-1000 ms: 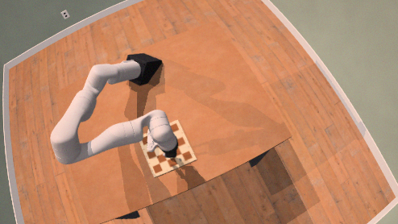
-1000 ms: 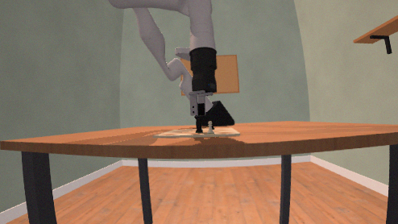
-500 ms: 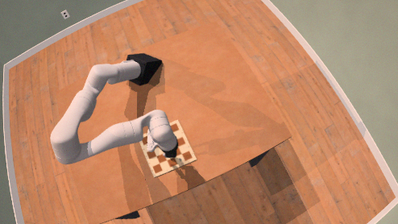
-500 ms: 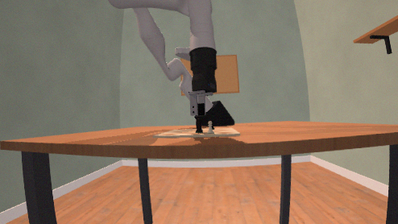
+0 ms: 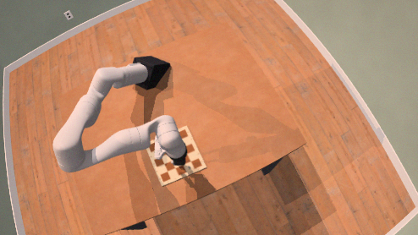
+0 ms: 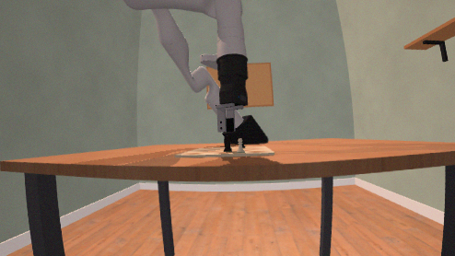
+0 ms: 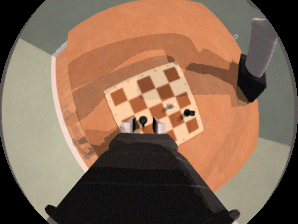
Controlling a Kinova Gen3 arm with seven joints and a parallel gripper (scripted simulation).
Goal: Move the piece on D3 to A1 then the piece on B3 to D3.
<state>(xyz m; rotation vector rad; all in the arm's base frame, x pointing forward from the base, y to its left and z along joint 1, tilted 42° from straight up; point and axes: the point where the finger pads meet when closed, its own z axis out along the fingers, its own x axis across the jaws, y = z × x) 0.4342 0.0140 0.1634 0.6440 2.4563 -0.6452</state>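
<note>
Black, round-headed chess piece (image 6: 227,144) (image 7: 143,121) between the open hand's (image 5: 183,164) (image 6: 229,133) (image 7: 143,126) sides, on a cream-and-brown checkered board (image 5: 172,173) (image 6: 263,151) (image 7: 131,90).

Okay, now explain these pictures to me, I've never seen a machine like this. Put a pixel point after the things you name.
It's one jointed robot arm (image 5: 114,145) (image 6: 230,37) (image 7: 261,40) with a two-finger gripper (image 5: 181,163) (image 6: 228,133) (image 7: 144,122). One picture looks from above, one from beside the table (image 5: 254,106) (image 6: 115,158) (image 7: 130,25), and one from the wrist. On the checkered board (image 5: 162,184) (image 6: 198,156) (image 7: 118,96) I can make out two black pieces and a white piece (image 6: 240,146) (image 7: 170,106). One black piece (image 7: 143,120) shows between the open fingers, apparently not gripped.
</note>
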